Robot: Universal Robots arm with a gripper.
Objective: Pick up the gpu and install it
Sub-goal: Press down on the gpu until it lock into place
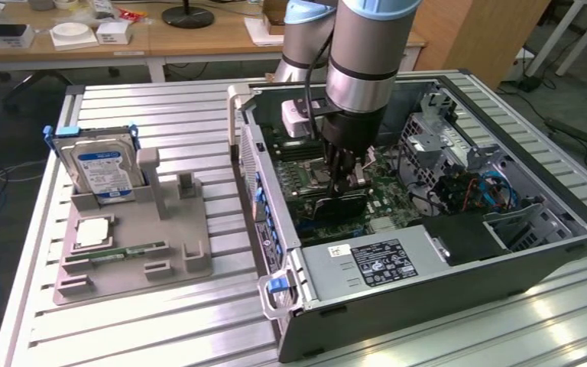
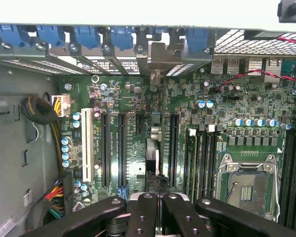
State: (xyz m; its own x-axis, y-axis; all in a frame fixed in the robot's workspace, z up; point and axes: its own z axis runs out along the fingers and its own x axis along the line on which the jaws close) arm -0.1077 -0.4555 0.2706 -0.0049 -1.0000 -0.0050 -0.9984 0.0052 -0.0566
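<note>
The arm reaches down into the open PC case [image 1: 538,252], which lies on its side on the slatted metal tabletop [image 1: 150,336]. The gripper [image 1: 347,182] hangs over the green motherboard [image 1: 319,172] in the middle of the case. Its fingers [image 2: 138,217] are closed on the gpu [image 1: 336,205], pinching the card's top edge; the dark card stands on edge under the fingers, low over the board.

In the wrist view the gpu [image 2: 153,163] appears edge-on as a thin strip running away from the fingers toward the case's rear wall, between the two long black slots left of it and the single black slot right of it. Its pale bracket [image 2: 158,55] stands at the rear wall among the row of blue slot latches [image 2: 123,37]. I cannot tell whether the card is seated in a slot or just above it. A white slot [image 2: 87,144] lies further over toward the yellow and black cable bundle [image 2: 42,111], and the empty CPU socket [image 2: 246,185] sits on the other side.

On the tabletop toward the exterior view's left, a grey fixture tray [image 1: 131,260] holds a hard drive [image 1: 100,168] with a blue label standing upright at its far end, a memory stick [image 1: 120,252] lying flat, and a square chip [image 1: 94,231] near it.
</note>
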